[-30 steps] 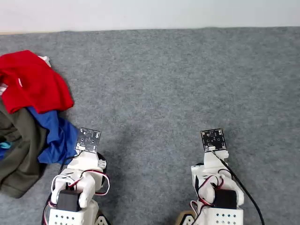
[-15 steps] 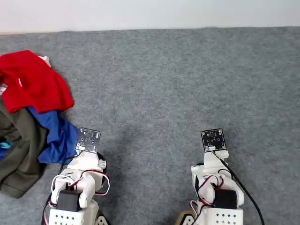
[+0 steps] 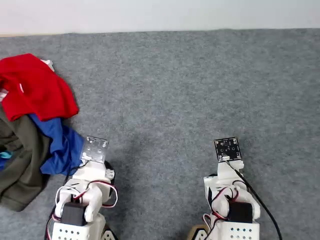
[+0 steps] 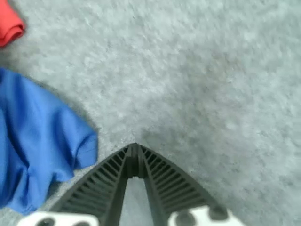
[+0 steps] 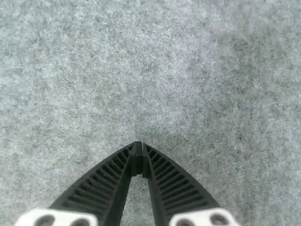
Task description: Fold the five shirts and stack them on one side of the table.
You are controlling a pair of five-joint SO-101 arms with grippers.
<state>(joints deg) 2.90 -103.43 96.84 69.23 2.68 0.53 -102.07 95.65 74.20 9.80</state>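
**Nothing folded yet: both claws closed, shirts heaped at the left edge**

The shirts lie in one crumpled pile at the left side of the grey table [image 3: 190, 85]. A red shirt [image 3: 35, 87] sits on top at the far end. A blue shirt [image 3: 57, 145] spills out from under it toward the near side, and a dark olive shirt [image 3: 20, 165] lies nearest the left edge. A teal scrap of cloth [image 3: 4, 155] and a white scrap [image 3: 47, 62] peek out of the pile and may be the other two shirts, though too little of either shows to be sure.

Both arms sit folded back at the near edge. The left claw [image 4: 135, 147] is closed on nothing, its tips meeting over bare table. The hem of the blue shirt [image 4: 33, 141] is just beside it and a corner of the red shirt [image 4: 9, 23] lies farther off. The right claw [image 5: 137, 143] is likewise closed and empty, over bare table well apart from the pile.

By my reading the task is at its first step: no shirt is spread flat and no stack has begun. The next move calls for the left claw to open and reach left to a loose edge, most likely on the red shirt since it lies on top. It should then drag that one garment onto the middle of the table. The right claw will be needed to take a second corner and pull the cloth flat.
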